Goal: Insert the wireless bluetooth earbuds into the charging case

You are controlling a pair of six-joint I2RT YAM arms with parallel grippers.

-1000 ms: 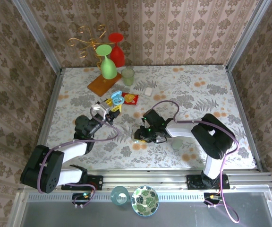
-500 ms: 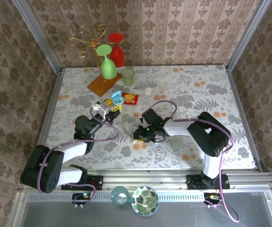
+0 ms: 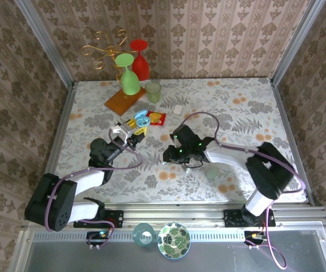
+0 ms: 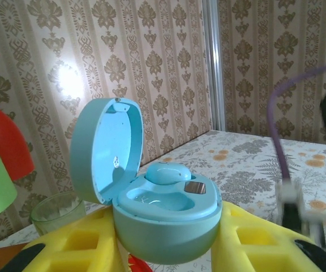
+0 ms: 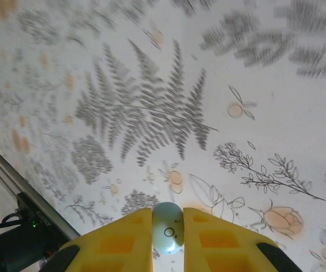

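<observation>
My left gripper (image 4: 168, 241) is shut on the light blue charging case (image 4: 168, 218), its yellow fingers (image 4: 265, 238) pressed to both sides. The lid (image 4: 103, 150) stands open. One pale blue earbud (image 4: 167, 171) sits in the far socket, and the near socket is bare. From above, the case (image 3: 141, 118) is held up left of centre by the left gripper (image 3: 136, 128). My right gripper (image 5: 167, 231) is shut on the other earbud (image 5: 167, 225), held above the patterned table (image 5: 151, 113). In the top view the right gripper (image 3: 169, 155) hovers mid-table, a short way right of the case.
At the back left stand a green goblet (image 3: 128, 77), a red goblet (image 3: 140, 58), a gold wire rack (image 3: 102, 48) and a small glass (image 3: 153, 90). A red packet (image 3: 157, 118) and a white block (image 3: 177, 109) lie behind the case. A pale cup (image 3: 211, 171) sits by the right arm.
The right gripper closed on the earbud that lay on the table and lifted it, shifting slightly back. Its elbow swung right. The left arm and case stayed still.
</observation>
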